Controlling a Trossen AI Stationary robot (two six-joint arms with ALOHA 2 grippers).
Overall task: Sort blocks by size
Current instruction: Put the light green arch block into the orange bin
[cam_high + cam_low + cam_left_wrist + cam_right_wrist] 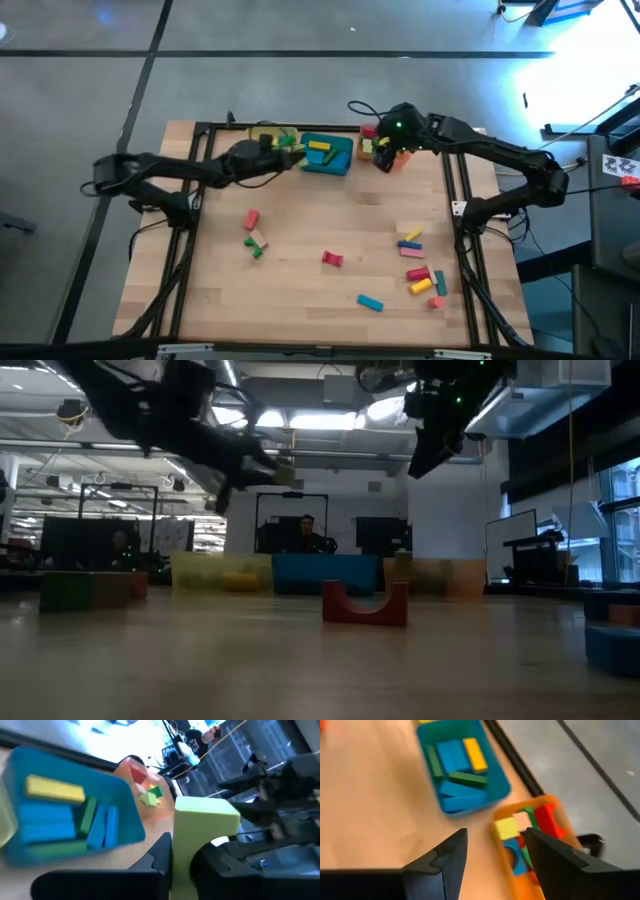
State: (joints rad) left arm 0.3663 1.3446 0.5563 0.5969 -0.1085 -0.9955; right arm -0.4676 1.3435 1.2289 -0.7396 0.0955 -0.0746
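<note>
My left gripper (289, 151) is shut on a light green block (200, 827) beside the teal tray (340, 166), clear of the table. The teal tray holds blue, green and yellow bar blocks (60, 815). My right gripper (495, 855) hangs open, with nothing between its fingers, above the near edge of the orange tray (555, 805), which holds small red, yellow, green and blue blocks. A yellow tray (262, 131) stands left of the teal one. Loose blocks lie flat on the table: a red arch (332, 259), a blue bar (370, 302) and clusters at left (254, 237) and right (420, 270). My left gripper pinches the light green block by its two opposite side faces, at its lower part (182, 855), between the two fingers. The fingers lie nearly level and point toward the table's right. The block sticks out past the fingertips, lifted clear of the table.
The three trays stand in a row along the table's far edge, inside a black frame (455, 190) that borders the wooden top. The middle of the table between the loose blocks is bare wood. People sit at desks in the room beyond (305, 535).
</note>
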